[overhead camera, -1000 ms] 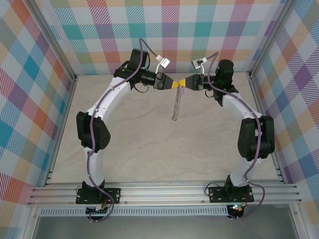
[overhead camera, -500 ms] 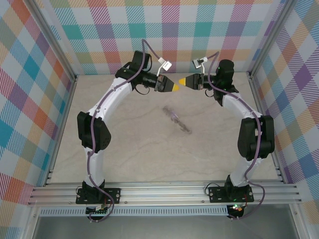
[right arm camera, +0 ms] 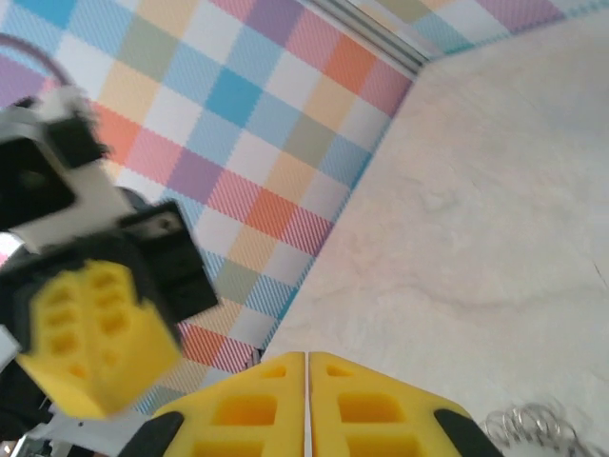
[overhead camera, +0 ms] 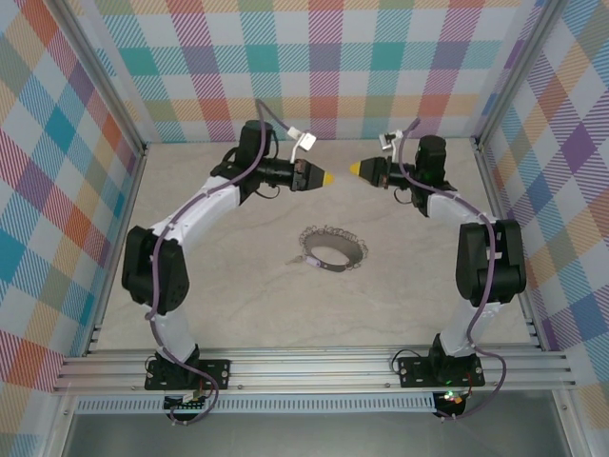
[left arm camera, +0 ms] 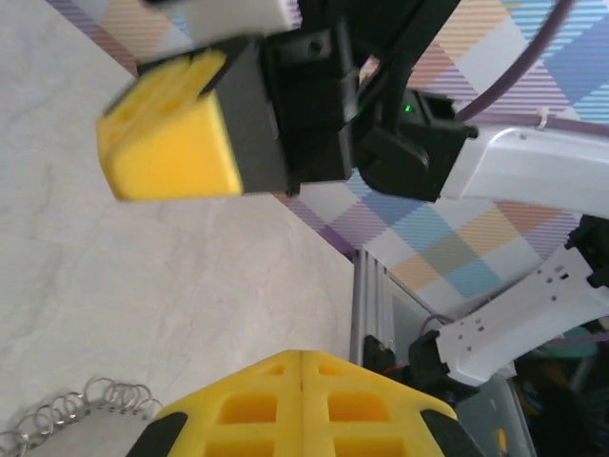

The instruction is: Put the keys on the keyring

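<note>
The keyring, a silvery chain loop, lies flat as an oval on the table below both grippers. A small pale sliver at its near-left edge looks like the key; whether it is on the chain is too small to tell. My left gripper and right gripper hang above the table at the back, tips facing each other a short gap apart. Both are shut with nothing in them. In the left wrist view my shut jaws face the right gripper, with chain links at the bottom left. The right wrist view has the chain beside its shut jaws.
Plaid walls close in the table on three sides. An aluminium rail runs along the near edge, where the arm bases are bolted. Pale tabletop stretches around the keyring.
The chain hung between the two touching grippers a second ago. It has since fallen and settled as a loop on the table, and the grippers have drawn apart.
</note>
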